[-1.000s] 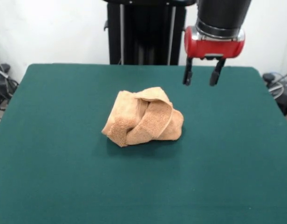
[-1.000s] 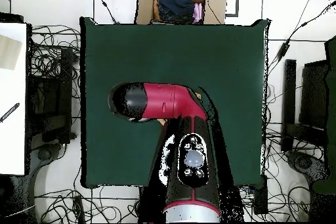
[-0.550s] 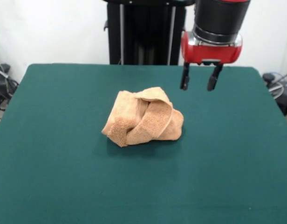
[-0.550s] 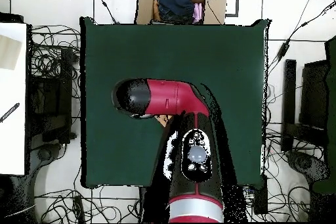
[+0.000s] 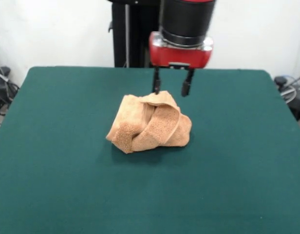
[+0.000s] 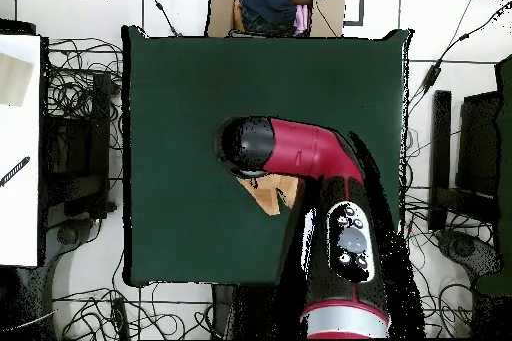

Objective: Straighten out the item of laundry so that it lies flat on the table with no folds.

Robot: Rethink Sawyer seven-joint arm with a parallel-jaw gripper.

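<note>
Towel (image 5: 150,122): light orange-tan terry cloth, bunched into a rounded heap near the middle of the desk (image 5: 52,185). Several thick folds wrap over one another. A rolled band runs from the lower left up and across the front, its looped pile showing rough and darker. A smoother flap lies over the top and curls down the right side. No edge lies flat; the heap stands up off the green surface and casts a thin shadow along its front. In the overhead view only a small tan patch (image 6: 268,195) shows beneath the arm.

Desk: dark green, felt-like, far wider than the towel, bare around it on all sides.

Hand (image 5: 171,86): two dark fingers (image 5: 156,86) pointing down from a red collar under a black cylinder. Fingers apart, nothing between them. Tips well above the towel, not touching it.

Change from a second ago: the hand then hung well off to the right of the towel, over bare desk. It has since come left and stands high over the towel's right part. Finger spacing looks the same. Towel unchanged in shape and place.
</note>
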